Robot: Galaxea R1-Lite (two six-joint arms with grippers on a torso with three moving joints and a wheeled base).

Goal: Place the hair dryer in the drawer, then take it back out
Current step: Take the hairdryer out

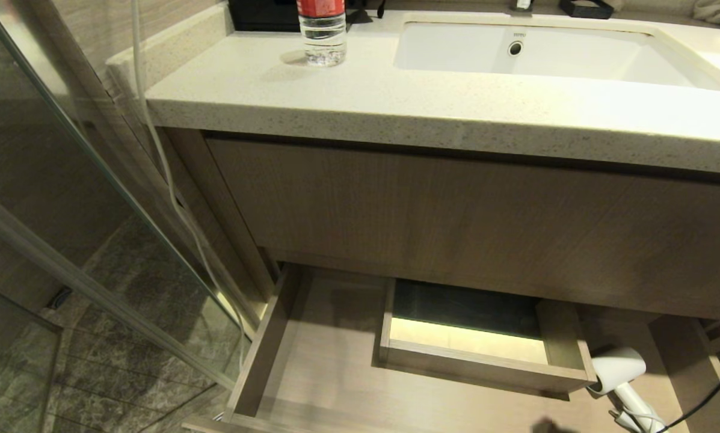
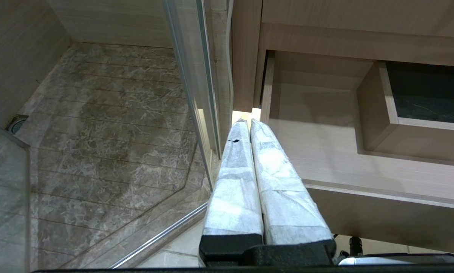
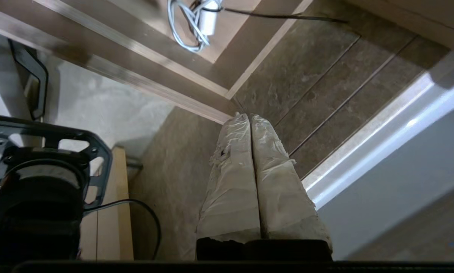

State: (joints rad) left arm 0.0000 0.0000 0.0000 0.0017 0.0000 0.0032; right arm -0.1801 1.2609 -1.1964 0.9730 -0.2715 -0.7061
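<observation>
Bathroom fittings fill the head view: one speckled stone counter (image 1: 396, 96) with one white sink (image 1: 552, 57) sunk into its right half, and one clear water bottle (image 1: 322, 30) with a red label standing well forward of the counter's back edge, left of the sink. Under the counter hangs one tall wood-grain panel (image 1: 456, 222), and below that one drawer (image 1: 311, 361) stands pulled open, its pale floor broken by one boxed rectangular cutout (image 1: 474, 337). One white hair dryer (image 1: 619, 370) lies inside the drawer at its right end, barrel just beside the cutout's right front corner, slim handle running toward the drawer's front edge with a bundle of pale cord (image 3: 190, 22) at its end. A glass shower partition (image 1: 95, 210) and one pale cable (image 1: 167, 168) stand left of the cabinet, over marbled floor tiles (image 2: 109, 125).

Two end effectors show, each only in its own wrist view. The left end effector (image 2: 245, 122) hangs closed and empty off the drawer's left front corner. The right end effector (image 3: 248, 116) is closed too, holding nothing, over the floor just off the drawer's right front corner.
</observation>
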